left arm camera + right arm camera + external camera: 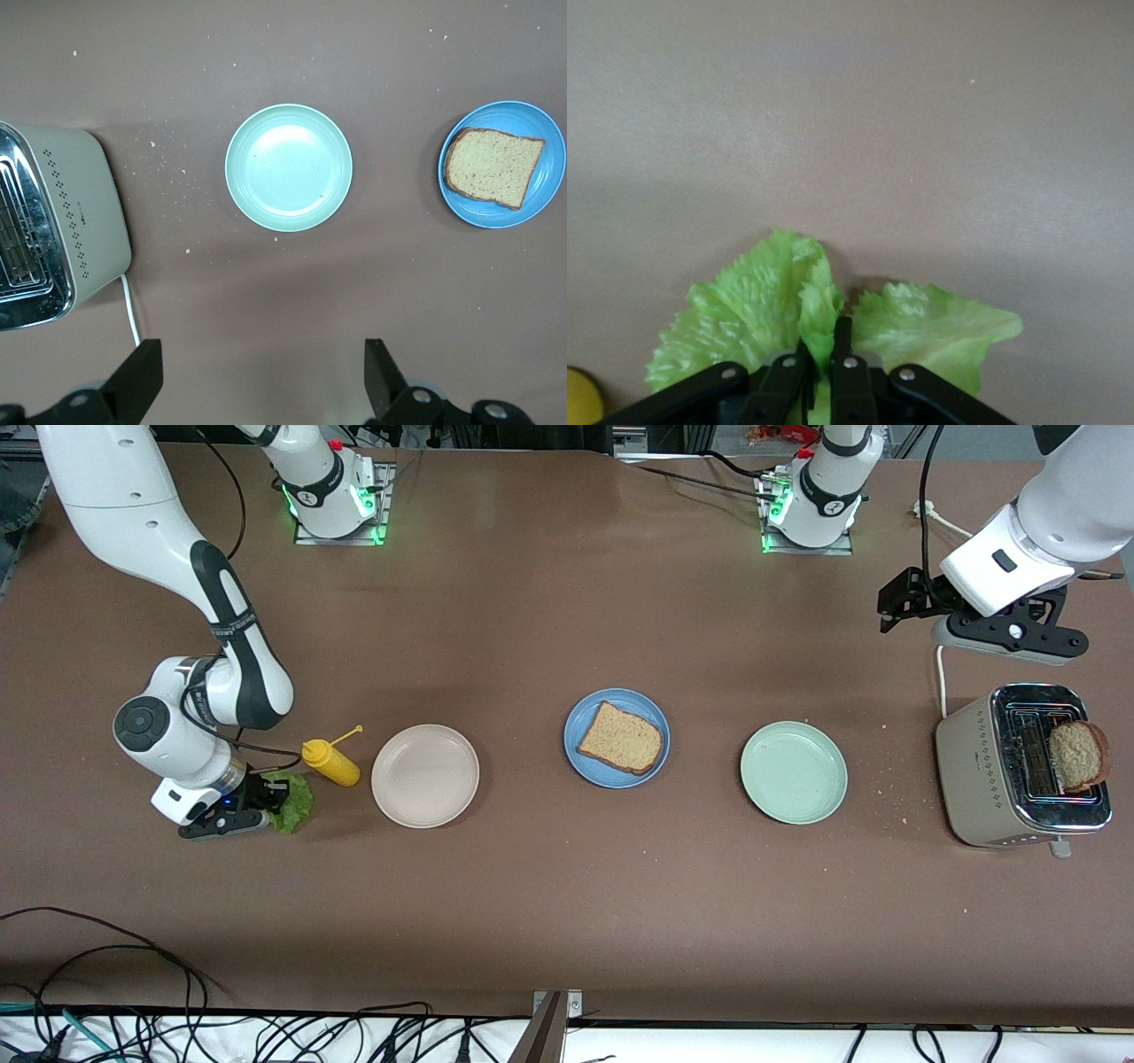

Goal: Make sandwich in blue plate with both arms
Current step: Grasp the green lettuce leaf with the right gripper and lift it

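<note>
The blue plate [617, 737] sits mid-table with one brown-crusted bread slice [621, 738] on it; both show in the left wrist view [503, 165]. A second bread slice [1077, 755] stands in the toaster [1019, 775]. My right gripper [266, 802] is low at the right arm's end of the table, shut on a fold of the ruffled green lettuce leaf [292, 800], which spreads on the table under the fingers [819, 301]. My left gripper [895, 602] is open and empty, up in the air beside the toaster; its fingers [142, 376] frame bare table.
A yellow squeeze bottle [331, 762] lies next to the lettuce. A beige-white plate [425, 775] and a pale mint-green plate [793, 771] flank the blue plate. The toaster's white cord [942, 682] runs toward the left arm's base. Crumbs lie near the toaster.
</note>
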{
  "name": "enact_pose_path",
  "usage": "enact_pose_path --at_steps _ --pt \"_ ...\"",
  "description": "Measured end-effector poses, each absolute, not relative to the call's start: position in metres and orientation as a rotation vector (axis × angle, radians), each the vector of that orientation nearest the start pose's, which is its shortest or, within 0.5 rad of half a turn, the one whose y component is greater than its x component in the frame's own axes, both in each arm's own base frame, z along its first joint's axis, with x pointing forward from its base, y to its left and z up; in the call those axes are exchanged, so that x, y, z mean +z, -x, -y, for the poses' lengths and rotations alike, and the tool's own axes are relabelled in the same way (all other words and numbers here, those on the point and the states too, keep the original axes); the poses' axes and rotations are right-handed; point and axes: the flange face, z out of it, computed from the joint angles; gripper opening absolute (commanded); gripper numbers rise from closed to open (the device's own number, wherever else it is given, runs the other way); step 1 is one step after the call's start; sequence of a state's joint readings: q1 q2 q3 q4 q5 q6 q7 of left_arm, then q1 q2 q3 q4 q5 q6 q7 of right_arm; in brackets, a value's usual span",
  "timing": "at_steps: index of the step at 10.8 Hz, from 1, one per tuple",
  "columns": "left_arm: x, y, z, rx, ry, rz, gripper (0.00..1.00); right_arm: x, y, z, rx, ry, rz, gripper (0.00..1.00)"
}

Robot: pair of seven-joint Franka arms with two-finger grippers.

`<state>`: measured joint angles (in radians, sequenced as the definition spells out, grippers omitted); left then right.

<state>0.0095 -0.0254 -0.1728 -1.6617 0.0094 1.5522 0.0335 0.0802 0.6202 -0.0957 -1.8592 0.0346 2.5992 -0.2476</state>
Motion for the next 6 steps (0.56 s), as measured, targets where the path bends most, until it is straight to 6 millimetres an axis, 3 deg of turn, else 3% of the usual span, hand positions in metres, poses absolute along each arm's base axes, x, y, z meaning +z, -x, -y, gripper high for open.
enact_pose_path --at_steps 2,6 --pt "0.593 -0.535 0.086 0.133 3.108 -0.301 1.00 0.227 -0.653 0.005 -0.172 3.159 0.358 0.00" --pt "0.593 -0.536 0.087 0.135 3.110 -0.299 1.00 0.309 -0.645 0.002 -0.099 3.138 0.356 0.00"
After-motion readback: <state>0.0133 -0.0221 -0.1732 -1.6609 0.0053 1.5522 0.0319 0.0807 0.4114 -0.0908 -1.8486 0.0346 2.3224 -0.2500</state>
